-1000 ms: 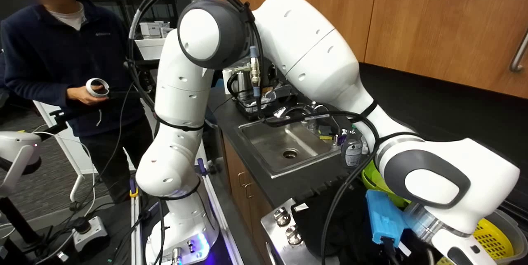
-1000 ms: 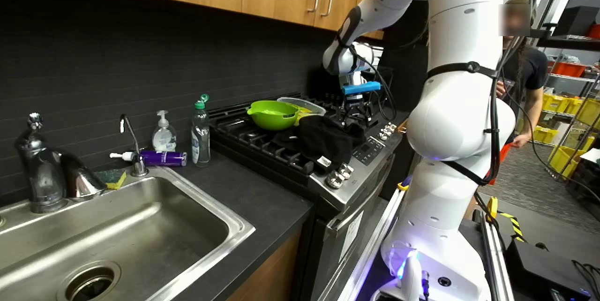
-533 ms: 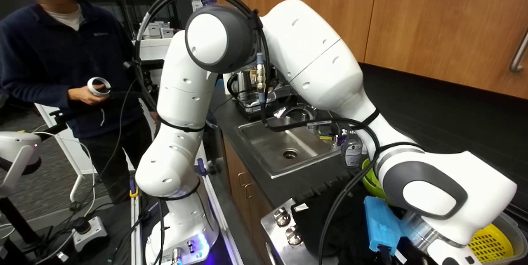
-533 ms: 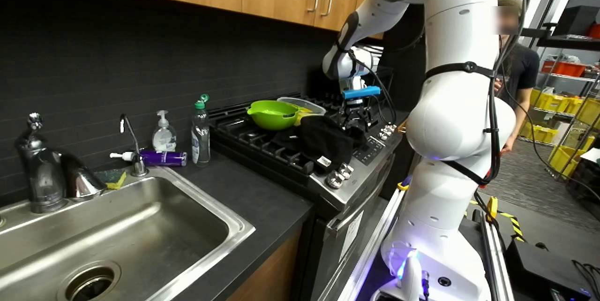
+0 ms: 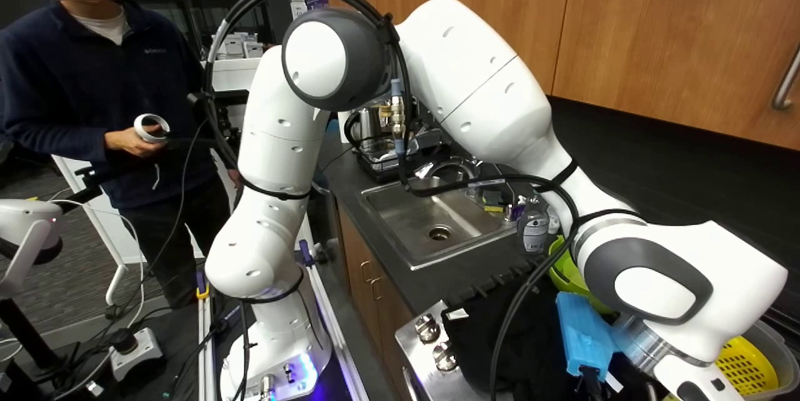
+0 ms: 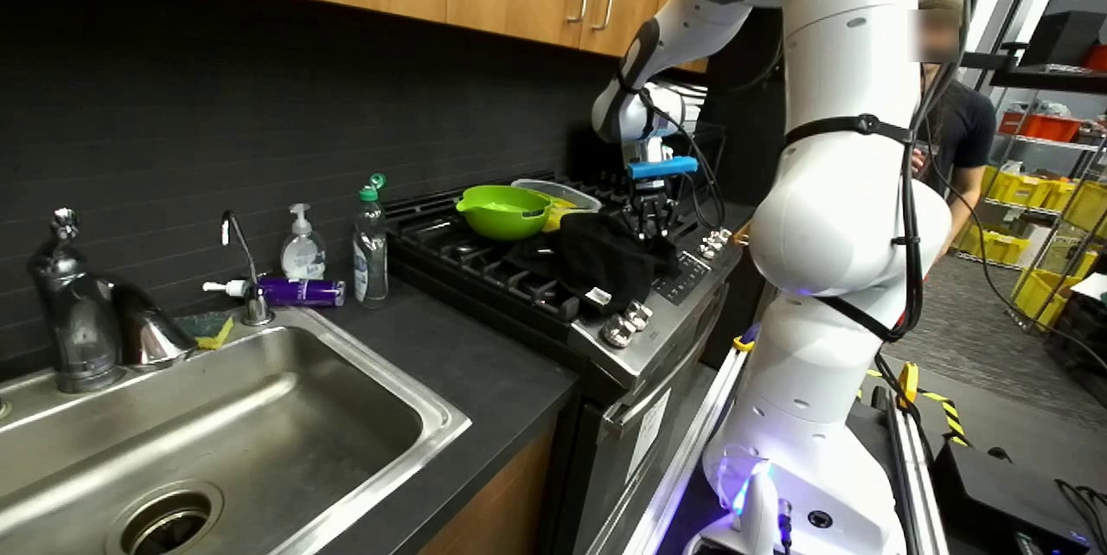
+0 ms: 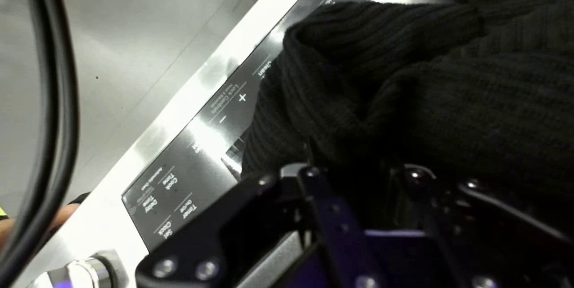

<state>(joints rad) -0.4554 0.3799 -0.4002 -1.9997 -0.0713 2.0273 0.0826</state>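
Jaws of the gripper (image 6: 652,232), spread wide a second earlier, now drawn much nearer together at the black cloth (image 6: 605,261); the cloth, beneath and beside the gripper, shifted slightly toward it; the arm (image 5: 500,95), above the gripper, lower than a second ago, though a touch higher than midway through that interval; the person in the dark T-shirt (image 6: 964,127), well apart from the gripper, now farther behind the arm in an exterior view.

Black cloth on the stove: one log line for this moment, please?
gripper: at black cloth, hold unclear | black cloth: rumpled on stove | nearby: green bowl
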